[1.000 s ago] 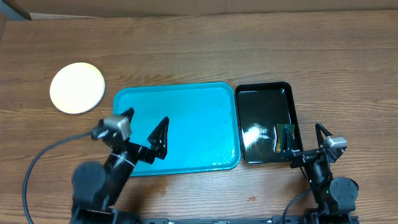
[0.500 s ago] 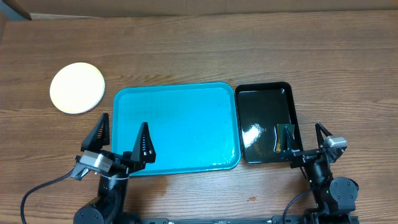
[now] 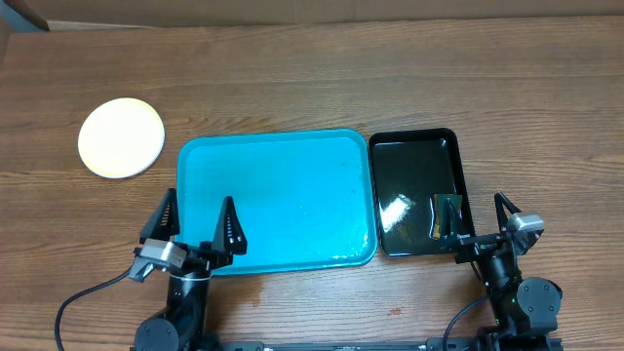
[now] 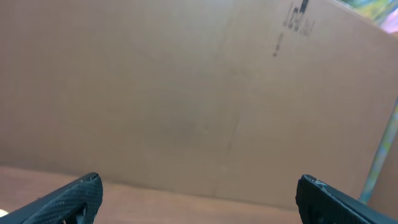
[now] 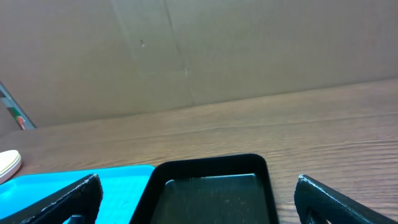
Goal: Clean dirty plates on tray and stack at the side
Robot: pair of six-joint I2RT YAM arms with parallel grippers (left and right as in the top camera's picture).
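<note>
Far left on the wooden table (image 3: 390, 78), well apart from the tray (image 3: 292, 156): the plates (image 3: 120, 137), seen from overhead as one round pale yellow disc, so cannot tell the number stacked. From the right wrist view, just a pale sliver of them at the left edge, flat on the wood.

In the middle of the table, the tray itself, turquoise, long sides running left to right, floor glossy. Just beside its right rim, a narrower black tray (image 3: 414, 161), rims close, cannot tell whether touching.

At the tray's near left corner, the left gripper (image 3: 198, 210), jaws spread wide and closed on nothing. One finger outside the tray's left rim, over the wood; the other above the turquoise floor. Looks, through its own camera, at a plain brown cardboard wall (image 4: 186, 93), with the two dark fingertips far apart in the lower corners.

At the near edge of the table, by the black tray's near right corner, the right gripper (image 3: 476, 218), likewise spread wide, gripping nothing. Frames, in its wrist view, the black tray between its fingertips, with the turquoise tray off to the left and the same cardboard behind
</note>
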